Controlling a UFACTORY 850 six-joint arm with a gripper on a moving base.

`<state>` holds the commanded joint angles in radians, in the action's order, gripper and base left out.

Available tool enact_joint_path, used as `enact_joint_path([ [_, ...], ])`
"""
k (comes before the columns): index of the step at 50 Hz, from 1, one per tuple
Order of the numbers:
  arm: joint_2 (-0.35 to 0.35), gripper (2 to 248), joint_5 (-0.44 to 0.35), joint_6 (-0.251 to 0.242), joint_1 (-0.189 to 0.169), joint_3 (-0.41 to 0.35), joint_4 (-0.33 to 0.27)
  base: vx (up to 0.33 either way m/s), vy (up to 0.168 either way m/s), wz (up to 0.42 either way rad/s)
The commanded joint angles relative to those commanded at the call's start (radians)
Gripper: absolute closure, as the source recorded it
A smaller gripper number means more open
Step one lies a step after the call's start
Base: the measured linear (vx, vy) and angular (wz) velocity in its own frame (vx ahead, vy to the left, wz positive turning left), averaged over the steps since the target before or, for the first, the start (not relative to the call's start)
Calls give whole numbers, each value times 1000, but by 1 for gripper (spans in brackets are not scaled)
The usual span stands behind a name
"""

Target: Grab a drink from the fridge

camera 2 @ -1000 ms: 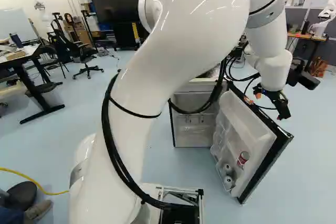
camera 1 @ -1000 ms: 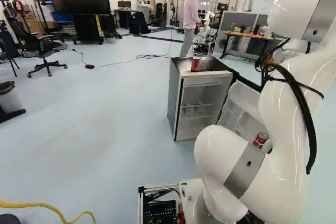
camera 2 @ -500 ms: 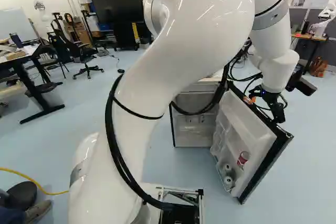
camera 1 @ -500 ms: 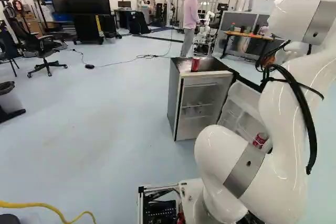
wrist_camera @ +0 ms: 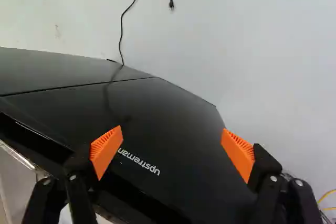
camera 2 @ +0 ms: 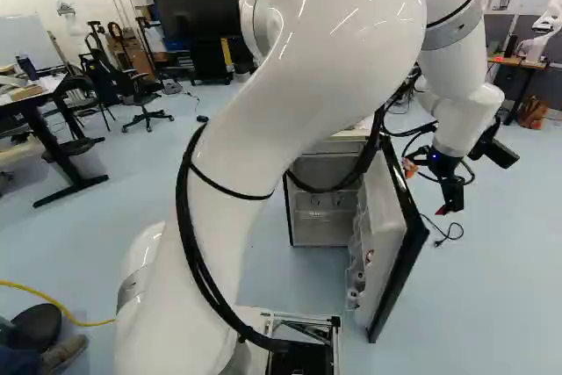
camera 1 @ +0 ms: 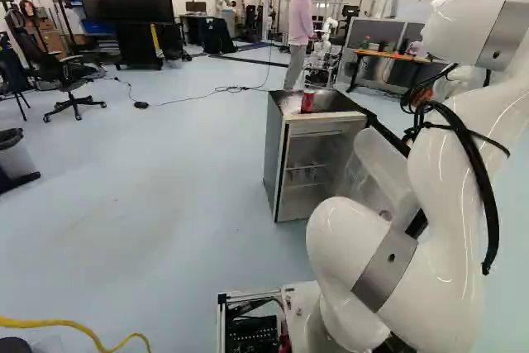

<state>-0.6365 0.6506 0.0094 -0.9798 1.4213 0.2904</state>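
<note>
The gripper hangs beside the open fridge door, fingers spread apart, with the door's black outer face ahead. Drink cans sit in the door's inner racks; a red can stands atop the fridge. Beyond the door, a black power cord lies on the floor.

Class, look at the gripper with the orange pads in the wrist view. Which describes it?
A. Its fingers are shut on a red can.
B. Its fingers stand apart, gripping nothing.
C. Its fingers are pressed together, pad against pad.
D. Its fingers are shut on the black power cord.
B: the gripper's orange pads have a wide gap between them, through which the black face of the fridge door shows.
</note>
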Motion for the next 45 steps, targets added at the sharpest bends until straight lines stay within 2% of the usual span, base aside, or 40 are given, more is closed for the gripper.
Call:
enact_joint_path([
  [21, 5, 3, 174, 0, 3, -8, 0, 0, 0, 0],
  [45, 46, 3, 349, 0, 37, -76, 0, 0, 0, 0],
])
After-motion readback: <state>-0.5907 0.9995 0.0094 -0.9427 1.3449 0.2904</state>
